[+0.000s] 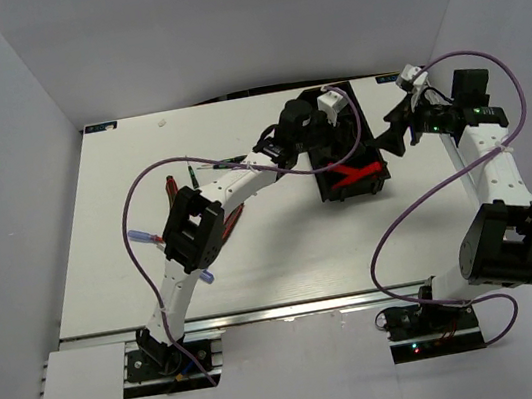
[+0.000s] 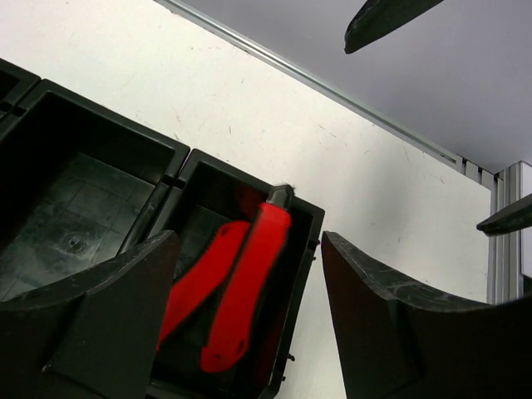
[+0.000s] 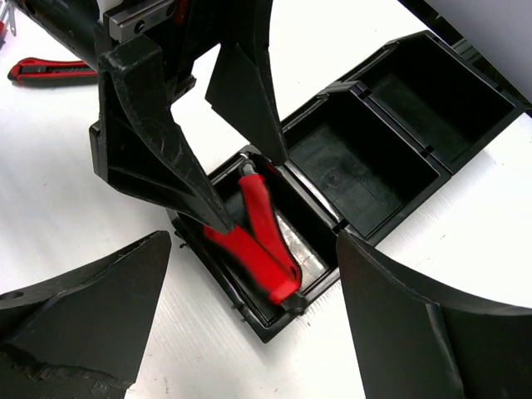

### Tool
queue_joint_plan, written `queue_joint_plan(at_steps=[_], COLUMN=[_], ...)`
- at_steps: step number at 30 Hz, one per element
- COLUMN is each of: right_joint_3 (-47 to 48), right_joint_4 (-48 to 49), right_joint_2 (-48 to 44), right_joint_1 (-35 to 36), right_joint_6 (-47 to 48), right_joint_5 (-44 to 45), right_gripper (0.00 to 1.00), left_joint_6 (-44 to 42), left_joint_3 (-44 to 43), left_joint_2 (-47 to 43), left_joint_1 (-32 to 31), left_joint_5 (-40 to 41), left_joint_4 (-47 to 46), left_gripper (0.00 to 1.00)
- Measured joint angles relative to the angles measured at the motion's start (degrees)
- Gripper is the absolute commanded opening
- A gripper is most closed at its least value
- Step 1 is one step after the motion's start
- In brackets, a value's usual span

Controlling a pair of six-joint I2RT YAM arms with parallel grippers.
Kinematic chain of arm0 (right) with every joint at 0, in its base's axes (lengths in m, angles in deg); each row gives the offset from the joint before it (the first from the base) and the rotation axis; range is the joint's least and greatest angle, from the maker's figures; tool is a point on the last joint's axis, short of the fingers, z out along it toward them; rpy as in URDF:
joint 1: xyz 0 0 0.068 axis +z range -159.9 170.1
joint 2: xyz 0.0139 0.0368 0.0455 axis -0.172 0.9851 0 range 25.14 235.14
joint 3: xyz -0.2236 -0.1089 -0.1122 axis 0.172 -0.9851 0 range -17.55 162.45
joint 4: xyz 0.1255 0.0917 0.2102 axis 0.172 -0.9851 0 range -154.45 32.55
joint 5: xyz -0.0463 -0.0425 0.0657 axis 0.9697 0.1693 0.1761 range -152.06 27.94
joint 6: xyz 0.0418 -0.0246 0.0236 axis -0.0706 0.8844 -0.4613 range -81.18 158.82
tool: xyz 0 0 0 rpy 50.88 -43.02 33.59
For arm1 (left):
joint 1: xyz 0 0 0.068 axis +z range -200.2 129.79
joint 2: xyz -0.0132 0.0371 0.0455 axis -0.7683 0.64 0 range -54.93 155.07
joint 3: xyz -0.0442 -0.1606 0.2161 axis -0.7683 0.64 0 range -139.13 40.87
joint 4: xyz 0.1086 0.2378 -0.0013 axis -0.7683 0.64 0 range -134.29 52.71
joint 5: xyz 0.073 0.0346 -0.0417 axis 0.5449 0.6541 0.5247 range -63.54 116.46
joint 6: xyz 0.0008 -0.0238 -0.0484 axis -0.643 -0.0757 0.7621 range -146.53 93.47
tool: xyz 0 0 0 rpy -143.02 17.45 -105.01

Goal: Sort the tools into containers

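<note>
Tray: a black tray (image 2: 174,162) with three compartments in a row lies on the white counter (image 1: 284,247), right of centre and toward the far side, its long side running near to far.
Knives in tray: two red knives (image 2: 245,291) lie close together in the nearest end compartment, crossing at one end. The dark tip of one reaches up to the compartment's rim.
Left fingers: the left gripper (image 2: 249,316) hangs over the middle of the tray. Its fingers are spread wide, and they are clamped on nothing. The right wrist view does not settle whether a fingertip touches a knife.
Right fingers: the right gripper (image 3: 253,328) is just right of the tray, tilted toward its near end. Its fingers are wide apart and grip nothing.
Loose tools: these lie on the left half of the counter, well apart from the tray and partly hidden by the left arm. They are two red-and-black knives, a blue-handled screwdriver (image 1: 138,237) and a thin dark precision screwdriver (image 1: 225,163).
Cables: purple cables (image 1: 384,241) loop along both arms above the counter.
</note>
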Motion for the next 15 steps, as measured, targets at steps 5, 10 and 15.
queue_joint_plan(at_steps=[5, 10, 15], right_joint_3=[0.28, 2.86, 4.04], right_joint_4=[-3.65, -13.03, -19.41], right_joint_2=[0.04, 0.90, 2.32], right_joint_1=[0.63, 6.14, 18.47], right_joint_6=[4.48, 16.11, 28.22], right_joint_5=[-0.90, -1.27, 0.63], right_gripper=[0.88, 0.88, 0.89], left_joint_6=[-0.02, 3.23, 9.77], left_joint_3=[-0.96, 6.95, 26.71], left_joint_2=[-0.87, -10.67, -32.76], left_joint_1=[0.39, 2.67, 11.30], left_joint_5=[1.20, 3.34, 6.19], left_joint_4=[2.43, 6.69, 10.67], left_gripper=[0.81, 0.82, 0.83])
